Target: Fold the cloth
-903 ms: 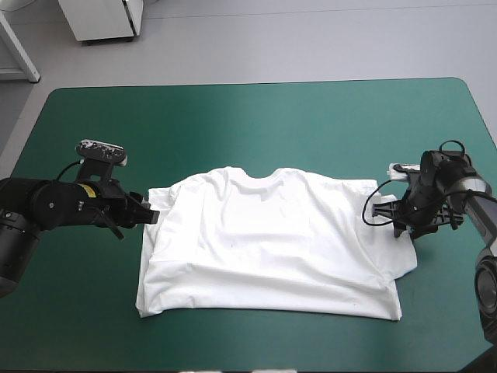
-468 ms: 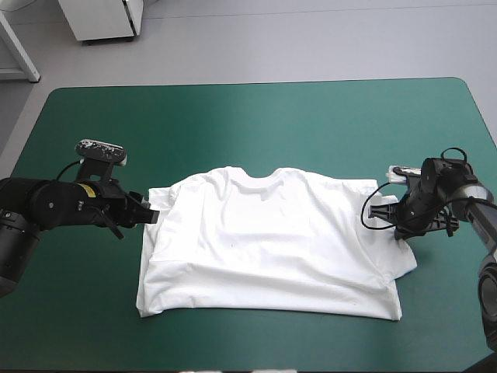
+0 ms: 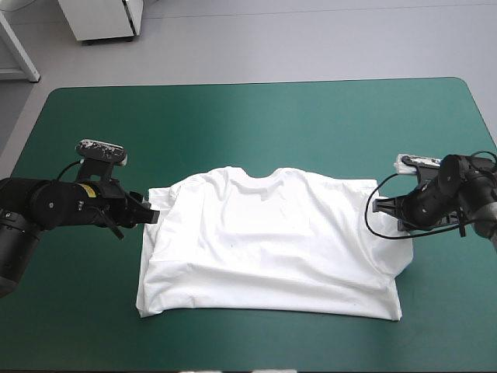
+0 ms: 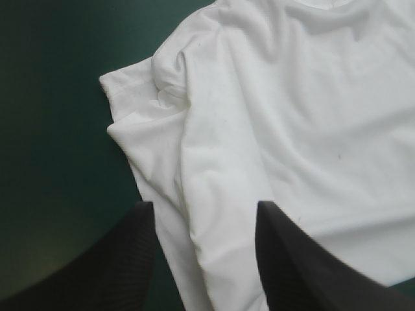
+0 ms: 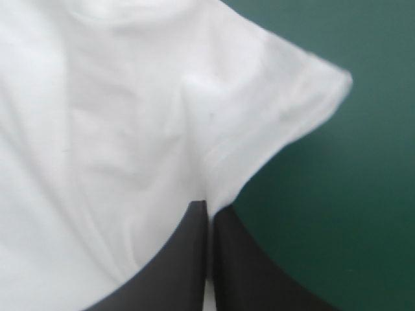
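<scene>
The white T-shirt point(image 3: 272, 241) lies spread flat at the middle of the teal-green table, collar toward the far edge. My left gripper point(image 3: 151, 215) is raised above the shirt's left side. In the left wrist view this left gripper point(image 4: 204, 207) is open, its black fingers point(image 4: 130, 246) standing apart over the T-shirt point(image 4: 292, 116) just below the left sleeve point(image 4: 130, 97). My right gripper point(image 3: 379, 207) is at the right sleeve. In the right wrist view this right gripper point(image 5: 209, 206) is shut on the T-shirt point(image 5: 117, 129), where the right sleeve point(image 5: 285, 110) joins the body.
Bare teal-green cover point(image 3: 256, 124) stretches between the shirt and the table's far edge, and a narrower strip point(image 3: 256, 342) runs along the near edge. The shirt's hem lies close to the near edge.
My right arm has lifted and turned a little, its gripper staying at the right sleeve. The left arm and the shirt's body have not moved.
</scene>
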